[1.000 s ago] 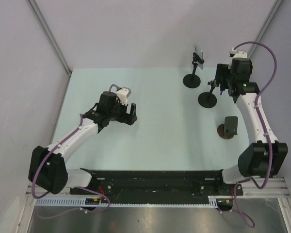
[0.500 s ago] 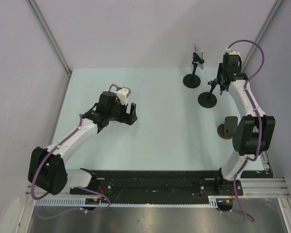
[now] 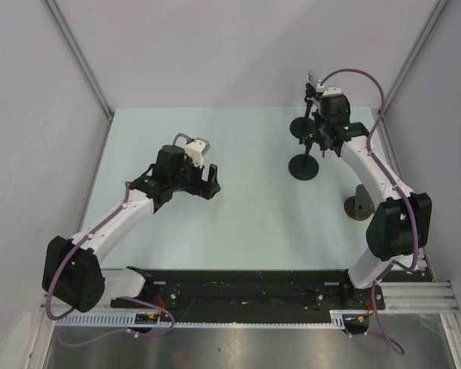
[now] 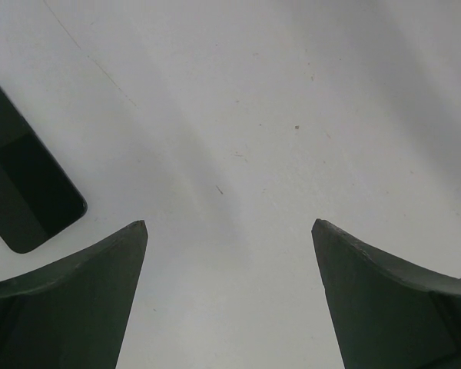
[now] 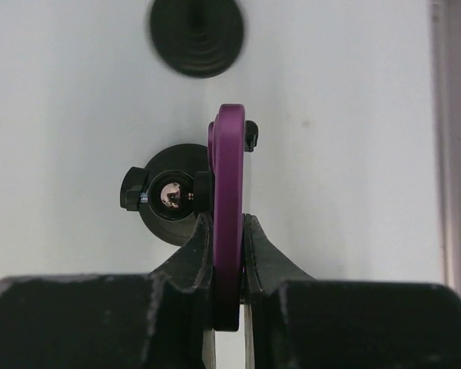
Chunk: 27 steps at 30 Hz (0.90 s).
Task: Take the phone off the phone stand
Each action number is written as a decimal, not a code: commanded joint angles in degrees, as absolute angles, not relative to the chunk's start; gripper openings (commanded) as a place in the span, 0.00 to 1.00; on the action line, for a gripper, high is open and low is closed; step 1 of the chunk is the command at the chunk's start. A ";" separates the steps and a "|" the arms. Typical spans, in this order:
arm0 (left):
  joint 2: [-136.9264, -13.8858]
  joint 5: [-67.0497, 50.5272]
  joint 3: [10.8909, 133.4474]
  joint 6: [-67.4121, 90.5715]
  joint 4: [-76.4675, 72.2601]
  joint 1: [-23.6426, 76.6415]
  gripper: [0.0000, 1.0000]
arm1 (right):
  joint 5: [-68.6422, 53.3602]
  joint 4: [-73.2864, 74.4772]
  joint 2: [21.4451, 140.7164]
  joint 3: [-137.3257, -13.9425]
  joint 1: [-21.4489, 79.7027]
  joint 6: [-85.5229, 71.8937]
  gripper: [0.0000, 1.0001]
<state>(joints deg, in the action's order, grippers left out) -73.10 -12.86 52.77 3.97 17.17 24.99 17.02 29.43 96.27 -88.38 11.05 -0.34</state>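
one purple phone (image 5: pixel 229 146) sits pinched edge-on in the tightly closed right hand (image 5: pixel 229 224), just beside the head of the phone stand (image 5: pixel 169 194). lift straight and slowly so the stand doesn't tip. the left hand (image 4: pixel 229 227) hovers wide open, empty, above the counter (image 4: pixel 292 92).

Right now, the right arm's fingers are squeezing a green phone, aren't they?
Not quite. The phone is purple, not green, as the right wrist view shows. The right arm's fingers are squeezing it, one on each side.
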 commanded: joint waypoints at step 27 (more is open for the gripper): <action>-76.72 -14.94 50.98 0.71 -12.03 39.46 0.92 | 10.46 14.06 76.99 -71.02 43.68 -4.48 0.00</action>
<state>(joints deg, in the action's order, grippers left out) -74.00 -13.39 51.31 3.46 -5.89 38.70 10.50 23.79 80.88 -70.35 42.94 -3.97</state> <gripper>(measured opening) 0.928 0.153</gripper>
